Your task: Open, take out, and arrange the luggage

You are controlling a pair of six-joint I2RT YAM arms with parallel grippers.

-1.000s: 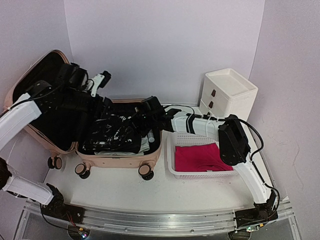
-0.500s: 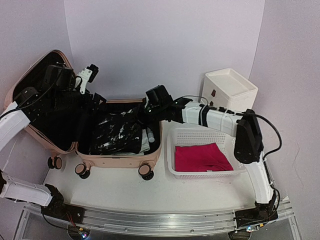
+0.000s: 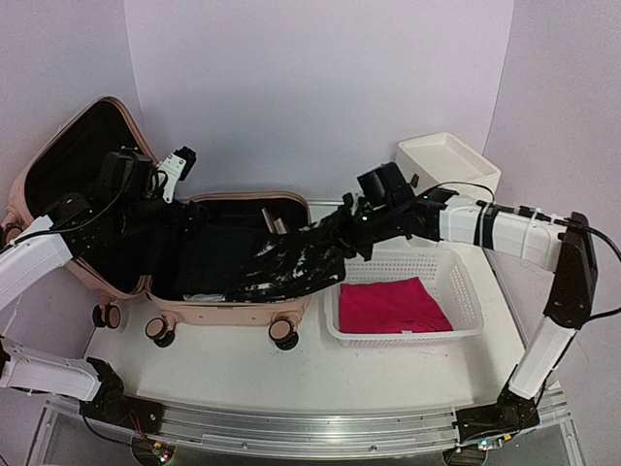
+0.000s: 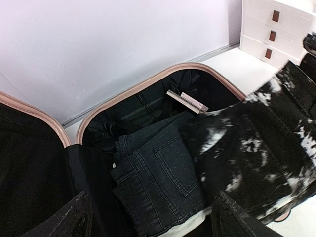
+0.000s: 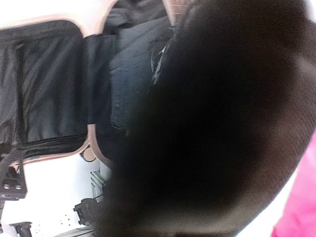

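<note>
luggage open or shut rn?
Open. The luggage has its lid tilted back at left; dark jeans lie exposed in the base half.

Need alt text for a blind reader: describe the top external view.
The right gripper holds a black patterned garment stretched from the open pink luggage toward a white basket containing a pink cloth. The left gripper hangs open beside the lid.

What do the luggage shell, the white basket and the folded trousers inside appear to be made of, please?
The luggage looks like hard moulded plastic, smooth pale pink with rounded corners, lined in black fabric. The basket seems white plastic, its walls perforated in a grid. The trousers look like dark denim: stitched seams and a back pocket.
</note>
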